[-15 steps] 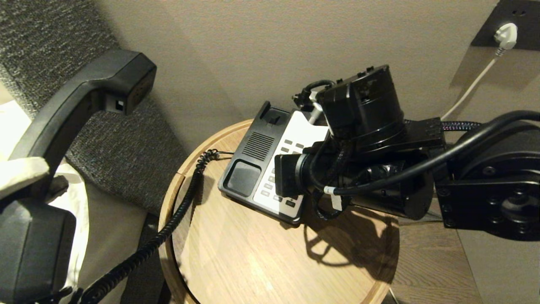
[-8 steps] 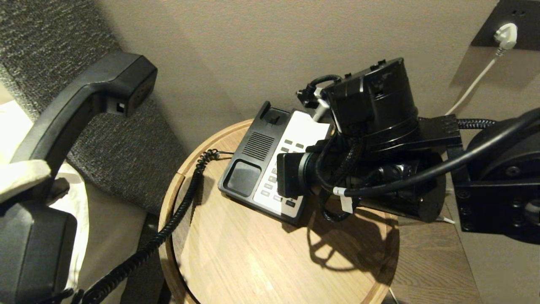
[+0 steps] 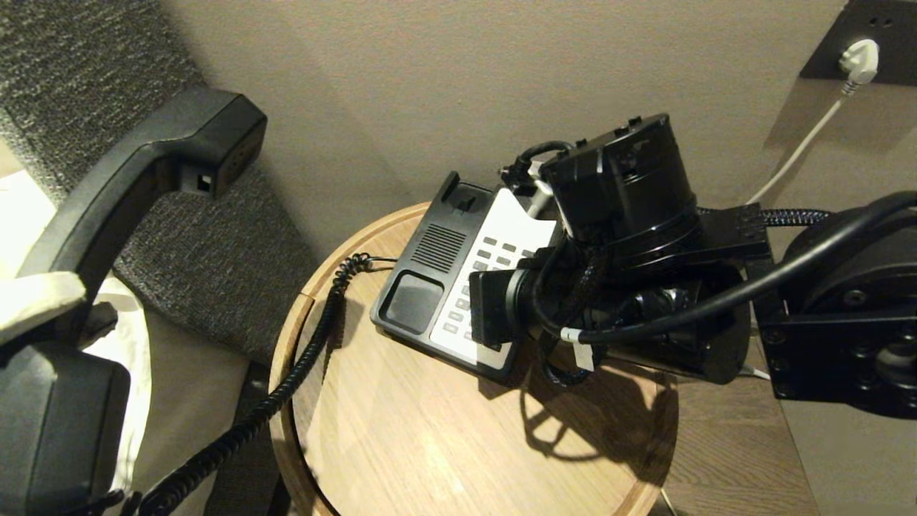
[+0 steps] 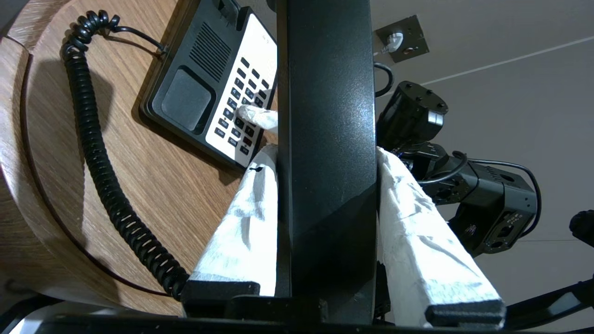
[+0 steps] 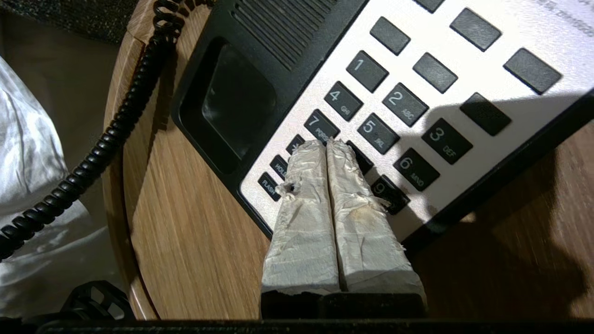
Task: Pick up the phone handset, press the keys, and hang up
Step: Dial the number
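A round wooden bench point(image 3: 430, 430) stands against a beige wall, with a grey upholstered chair point(image 3: 179, 236) to its left. On the bench sits the phone base point(image 3: 444, 287), black with a white keypad panel, its cradle empty.

The phone handset point(image 3: 122, 179) is off the base, lifted up at the far left, well apart from the bench. The left pincer point(image 4: 325, 157) is clamped on the handset's middle, one white-wrapped finger pressed against each side. The black coiled cord point(image 3: 286, 380) runs from the base across the bench edge and down toward the handset.

The right arm reaches in from the right, over the phone base. The right pincer point(image 5: 327, 144) is clenched, its two taped fingers pressed together with nothing between them. Their joined tip rests at the keypad, just below the 7 key point(image 5: 321, 126), covering the key under it.

Compared with half a second ago, the right wrist has sunk slightly and shifted a little toward the base's near edge; the handset and left pincer have stayed where they were.
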Available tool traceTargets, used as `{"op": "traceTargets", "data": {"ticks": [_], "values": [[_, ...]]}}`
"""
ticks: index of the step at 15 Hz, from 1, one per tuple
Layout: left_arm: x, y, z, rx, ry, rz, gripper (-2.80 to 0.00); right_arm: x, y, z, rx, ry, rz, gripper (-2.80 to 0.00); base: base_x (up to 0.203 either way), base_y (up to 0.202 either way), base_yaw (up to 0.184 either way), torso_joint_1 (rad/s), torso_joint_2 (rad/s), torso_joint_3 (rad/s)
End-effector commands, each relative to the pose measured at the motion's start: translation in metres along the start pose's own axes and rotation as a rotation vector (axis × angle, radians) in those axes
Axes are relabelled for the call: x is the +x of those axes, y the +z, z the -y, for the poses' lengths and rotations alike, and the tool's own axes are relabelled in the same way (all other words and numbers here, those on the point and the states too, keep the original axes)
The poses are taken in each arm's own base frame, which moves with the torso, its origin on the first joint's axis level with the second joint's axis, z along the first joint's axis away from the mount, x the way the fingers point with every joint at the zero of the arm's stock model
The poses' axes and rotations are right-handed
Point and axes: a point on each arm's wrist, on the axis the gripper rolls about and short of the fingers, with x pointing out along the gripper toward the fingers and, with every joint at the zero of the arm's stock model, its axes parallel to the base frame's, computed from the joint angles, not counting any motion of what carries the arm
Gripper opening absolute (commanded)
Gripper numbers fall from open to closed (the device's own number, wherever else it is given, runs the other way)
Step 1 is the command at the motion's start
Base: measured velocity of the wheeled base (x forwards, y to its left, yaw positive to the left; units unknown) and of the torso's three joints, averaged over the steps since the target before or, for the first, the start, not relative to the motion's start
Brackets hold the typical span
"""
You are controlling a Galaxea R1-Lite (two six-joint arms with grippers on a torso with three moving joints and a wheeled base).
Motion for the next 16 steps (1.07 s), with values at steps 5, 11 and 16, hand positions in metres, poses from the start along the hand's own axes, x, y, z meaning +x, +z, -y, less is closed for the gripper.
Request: {"op": "traceTargets", "data": {"ticks": [5,11,16], "values": [[-0.001,-0.001,-0.001,-0.005,-0.001,0.0,-2.8,-0.003,-0.005,0.003,-0.005,-0.01,-0.019,-2.8,0.0,0.0,0.0,0.0,0.0,0.0],[-0.001,-0.001,-0.001,-0.005,0.001,-0.002,-2.8,-0.004,-0.007,0.004,-0.006,-0.011,-0.026,-2.8,0.0,0.0,0.0,0.0,0.0,0.0],[-0.001,-0.001,-0.001,-0.005,0.0,-0.001,-2.8,-0.004,-0.015,0.0,-0.02,-0.005,-0.047,-2.8,0.0,0.0,0.0,0.0,0.0,0.0]]}}
